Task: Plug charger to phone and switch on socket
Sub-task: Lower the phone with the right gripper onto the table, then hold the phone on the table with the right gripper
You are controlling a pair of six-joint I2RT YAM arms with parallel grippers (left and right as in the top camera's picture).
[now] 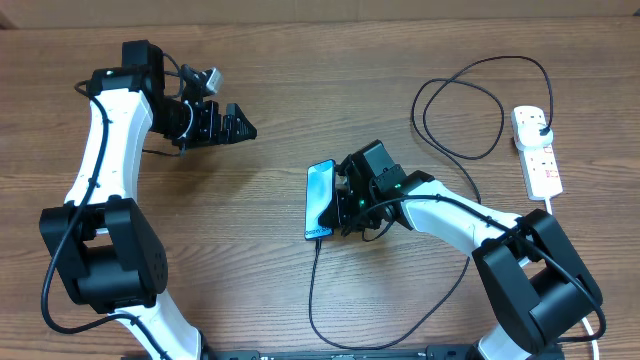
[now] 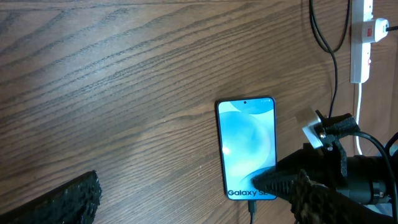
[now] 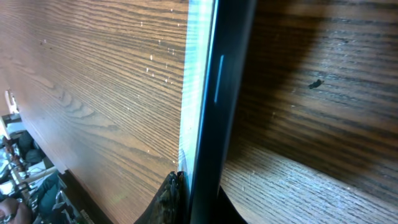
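The phone (image 1: 320, 196) is at mid-table with its screen lit. It also shows in the left wrist view (image 2: 245, 146) and edge-on in the right wrist view (image 3: 211, 93). My right gripper (image 1: 343, 205) (image 3: 200, 193) is shut on the phone's right long edge, one finger over the screen. The charger cable (image 1: 312, 290) has its tip in the phone's bottom port (image 2: 252, 208). It loops right and up to a white plug (image 1: 541, 125) in the socket strip (image 1: 540, 165) (image 2: 358, 56). My left gripper (image 1: 228, 125) (image 2: 193, 205) is open and empty at the upper left.
The strip's white lead (image 1: 590, 330) runs down the right edge of the table. The cable makes a wide loop (image 1: 470, 110) at the upper right. The right arm's wrist (image 2: 348, 168) fills the lower right of the left wrist view.
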